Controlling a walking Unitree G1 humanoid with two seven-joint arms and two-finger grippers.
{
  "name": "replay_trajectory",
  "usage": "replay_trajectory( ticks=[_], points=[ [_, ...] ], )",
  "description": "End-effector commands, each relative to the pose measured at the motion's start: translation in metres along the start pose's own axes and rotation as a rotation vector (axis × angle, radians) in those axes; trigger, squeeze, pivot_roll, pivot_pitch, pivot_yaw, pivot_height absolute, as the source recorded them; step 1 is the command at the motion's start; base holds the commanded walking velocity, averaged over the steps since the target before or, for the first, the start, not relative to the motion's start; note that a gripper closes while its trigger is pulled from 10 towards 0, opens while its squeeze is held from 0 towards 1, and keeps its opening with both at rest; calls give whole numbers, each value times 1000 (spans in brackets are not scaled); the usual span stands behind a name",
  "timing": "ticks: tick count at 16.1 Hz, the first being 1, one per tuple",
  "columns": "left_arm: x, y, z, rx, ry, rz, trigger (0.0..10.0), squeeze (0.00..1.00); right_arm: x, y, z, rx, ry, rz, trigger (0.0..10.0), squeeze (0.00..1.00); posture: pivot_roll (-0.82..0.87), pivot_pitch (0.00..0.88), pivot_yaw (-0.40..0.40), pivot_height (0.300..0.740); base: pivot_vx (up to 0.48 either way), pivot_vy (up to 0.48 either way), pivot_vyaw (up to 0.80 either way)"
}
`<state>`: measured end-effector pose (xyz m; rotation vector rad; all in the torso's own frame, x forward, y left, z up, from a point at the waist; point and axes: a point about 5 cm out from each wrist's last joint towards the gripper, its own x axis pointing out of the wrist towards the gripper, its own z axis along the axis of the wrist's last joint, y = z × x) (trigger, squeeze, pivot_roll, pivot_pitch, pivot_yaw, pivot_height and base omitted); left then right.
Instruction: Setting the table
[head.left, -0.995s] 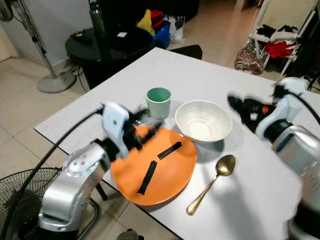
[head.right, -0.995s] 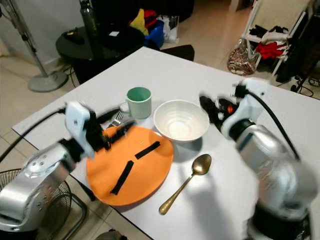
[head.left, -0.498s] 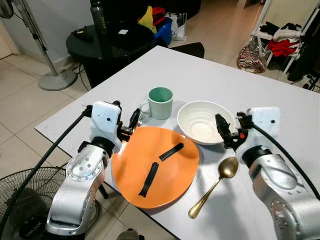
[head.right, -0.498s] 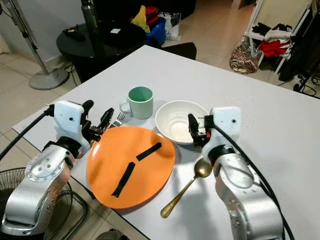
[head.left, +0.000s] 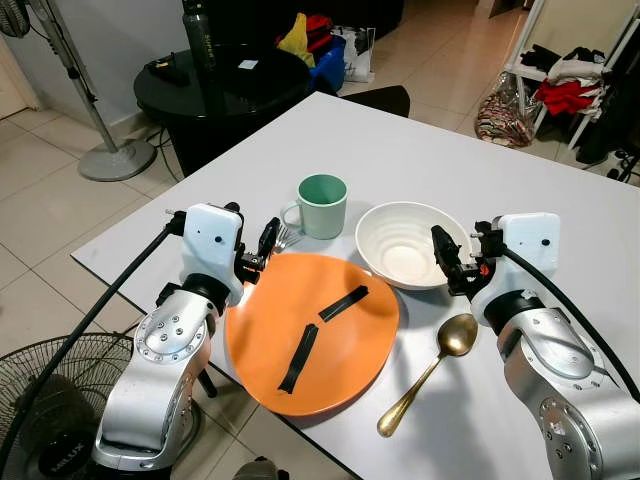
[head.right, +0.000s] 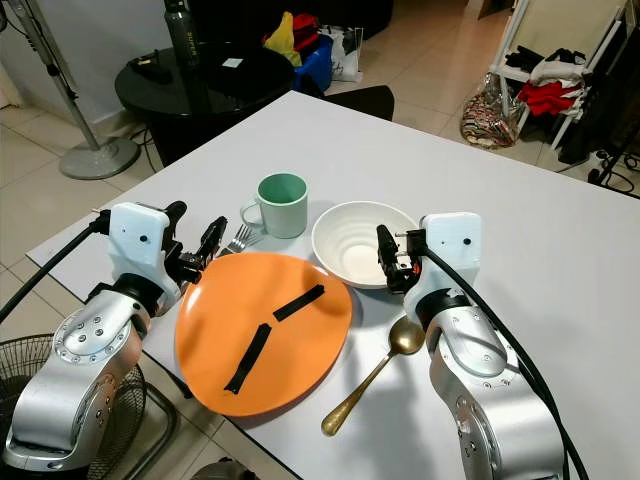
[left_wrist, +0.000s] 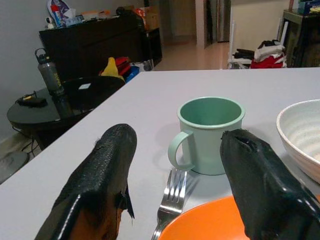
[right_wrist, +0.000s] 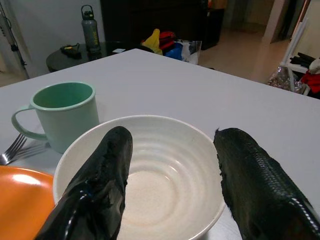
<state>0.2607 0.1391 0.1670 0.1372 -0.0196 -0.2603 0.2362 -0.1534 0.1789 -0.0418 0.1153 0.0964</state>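
Both tools still and open: left tool (head.left: 268, 243) beside fork (left_wrist: 172, 197), right tool (head.left: 447, 262) at bowl (head.left: 405, 243).

Both arms forward, jaws apart

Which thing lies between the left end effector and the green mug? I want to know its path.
A fork lies there, prongs toward the mug, its handle running beside the orange plate. The left wrist view shows it between the open left end effector fingers.
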Motion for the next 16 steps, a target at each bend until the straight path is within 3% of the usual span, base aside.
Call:
replay_trajectory(
  ticks=[1,12,16],
  points=[
    [0,-4,-1,13,-12,-3,10000,0,-2,6,1,-4,-71,9,10000,0,100,0,43,727,0,0,0],
    [0,-5,0,6,-14,-6,10000,0,0,7,3,-6,-82,19,10000,0,105,0,37,727,0,0,0],
    [-2,7,3,-52,-27,80,10000,0,18,8,14,-28,-112,78,10000,0,155,0,-23,727,0,0,0]
  ],
)
